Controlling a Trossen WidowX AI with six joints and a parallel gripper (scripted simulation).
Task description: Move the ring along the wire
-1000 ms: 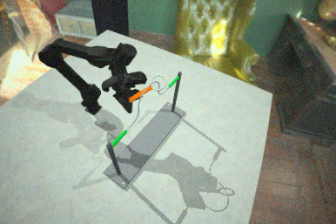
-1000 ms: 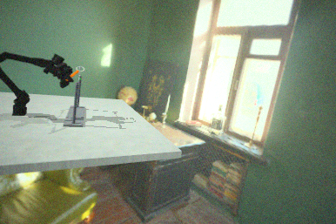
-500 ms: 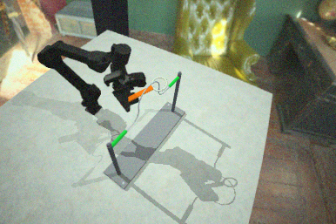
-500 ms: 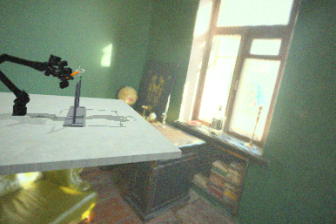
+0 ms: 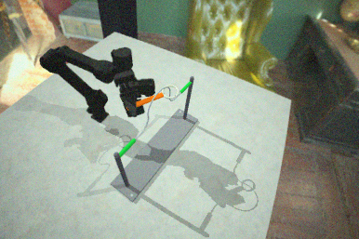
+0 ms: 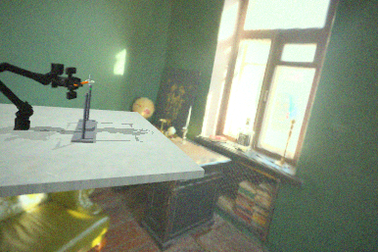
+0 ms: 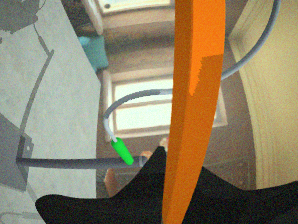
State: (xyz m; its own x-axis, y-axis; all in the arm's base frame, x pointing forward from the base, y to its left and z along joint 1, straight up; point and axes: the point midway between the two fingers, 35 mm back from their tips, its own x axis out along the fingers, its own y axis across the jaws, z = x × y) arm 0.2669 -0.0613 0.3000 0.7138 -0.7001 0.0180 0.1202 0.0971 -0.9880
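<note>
My gripper (image 5: 137,104) (image 6: 75,84) (image 7: 165,152) is shut on the orange handle (image 5: 151,99) (image 6: 84,82) (image 7: 200,45), high above the base. The pale ring (image 5: 178,92) at the handle's end is around the thin grey wire (image 5: 148,113) (image 7: 145,93), near the far green part (image 5: 186,87) (image 7: 122,151) but not on it. Any contact between ring and wire is too small to tell. The far post (image 5: 187,104) (image 7: 75,163) holds that green part. The near green part (image 5: 127,148) is by the near post (image 5: 122,171). The ring is outside the wrist view.
The grey base plate (image 5: 139,174) joins both posts on the pale table (image 5: 232,123) (image 6: 147,164). The grey wire bends in a curve between the green parts, close to the handle. Shadows of the arm, posts and wire lie across the table.
</note>
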